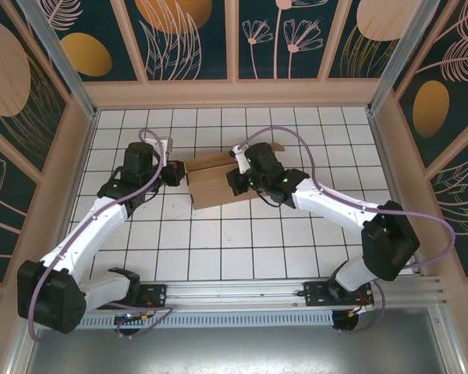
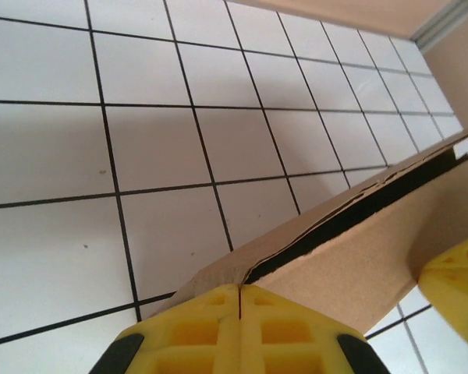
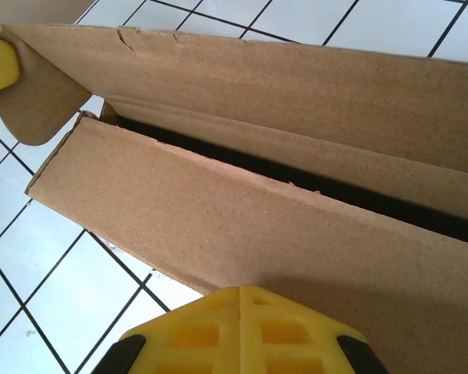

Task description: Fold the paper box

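The paper box (image 1: 215,182) is plain brown cardboard, partly folded, lying on the white tiled floor between my two arms. In the left wrist view the paper box (image 2: 374,249) shows a dark slit between a raised wall and a flap. My left gripper (image 1: 176,173) is shut, its yellow tips (image 2: 240,288) touching the box's left corner. Shut as well, my right gripper (image 1: 237,184) has its tips (image 3: 239,290) pressed against the long side wall of the paper box (image 3: 242,226). Neither has cardboard between its fingers.
The tiled floor (image 1: 218,241) is walled by dark floral panels in tan frames (image 1: 234,93) at the back and sides. A metal rail (image 1: 242,292) with both arm bases runs along the near edge. Purple cables loop over each arm. A rounded box flap (image 3: 39,105) sticks out near the left gripper.
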You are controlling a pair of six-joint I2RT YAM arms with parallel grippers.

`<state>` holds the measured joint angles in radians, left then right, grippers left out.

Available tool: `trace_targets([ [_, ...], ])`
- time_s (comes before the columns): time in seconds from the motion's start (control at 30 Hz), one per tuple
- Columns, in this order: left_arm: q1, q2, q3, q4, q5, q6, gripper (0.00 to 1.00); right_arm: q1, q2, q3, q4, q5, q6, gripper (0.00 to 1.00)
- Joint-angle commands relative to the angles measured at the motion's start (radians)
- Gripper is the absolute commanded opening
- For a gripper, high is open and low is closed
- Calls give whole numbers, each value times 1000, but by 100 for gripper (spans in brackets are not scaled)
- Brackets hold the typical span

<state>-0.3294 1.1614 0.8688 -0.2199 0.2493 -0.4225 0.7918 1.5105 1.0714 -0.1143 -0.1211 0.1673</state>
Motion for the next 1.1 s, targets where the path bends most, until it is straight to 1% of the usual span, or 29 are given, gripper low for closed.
trace_targets([
  [0.0,-10,-2,-3,6,-9,-142,0,19,42,-14,-44,23,14,4],
  [0.2,-10,37,33,-21,13,-199,0,26,37,-27,-33,29,20,4],
  [0.5,-11,37,-18,0,16,-301,0,35,35,-55,-9,36,28,4],
  [0.6,-11,21,-37,20,35,-343,0,35,34,-58,-9,37,27,4],
  [1.07,-32,-52,-144,31,29,-361,0,38,20,-76,-2,59,25,4],
])
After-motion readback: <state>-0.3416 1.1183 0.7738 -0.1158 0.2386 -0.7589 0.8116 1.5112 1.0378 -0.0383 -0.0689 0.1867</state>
